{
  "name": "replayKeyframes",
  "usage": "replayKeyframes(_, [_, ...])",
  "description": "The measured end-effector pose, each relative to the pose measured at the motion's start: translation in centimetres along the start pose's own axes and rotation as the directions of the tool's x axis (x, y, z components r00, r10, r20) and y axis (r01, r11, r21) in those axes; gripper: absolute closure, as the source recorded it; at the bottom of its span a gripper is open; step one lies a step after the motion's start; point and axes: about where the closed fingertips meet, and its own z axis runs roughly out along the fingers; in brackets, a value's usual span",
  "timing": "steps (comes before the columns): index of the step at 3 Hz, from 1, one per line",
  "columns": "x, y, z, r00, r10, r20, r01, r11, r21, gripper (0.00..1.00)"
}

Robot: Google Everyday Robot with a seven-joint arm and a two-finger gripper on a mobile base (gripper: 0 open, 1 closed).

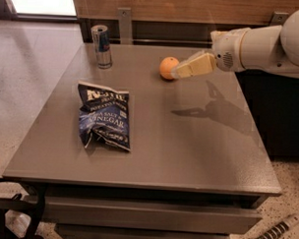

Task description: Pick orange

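The orange [167, 67] is a small round fruit resting on the grey table [197, 148], toward the far middle. My gripper [181, 69] reaches in from the right on a white arm, held well above the table surface. Its cream fingertips [194, 65] are right beside the orange's right side, partly overlapping it in view. Whether they touch the orange is not clear.
A slim drink can [101, 46] stands at the far left of the table. A blue bag of salt and vinegar chips [104, 116] lies left of centre. A wooden wall with metal brackets runs behind the table. The gripper's shadow [209, 111] falls on the right half.
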Motion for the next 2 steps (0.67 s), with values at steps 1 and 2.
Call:
replayKeyframes(1, [1.2, -0.4, 3.7, 0.998, 0.051, 0.040, -0.050, 0.9986, -0.018, 0.00])
replayKeyframes(2, [2.5, -0.9, 6.6, 0.993, 0.101, 0.068, -0.099, 0.9947, -0.028, 0.00])
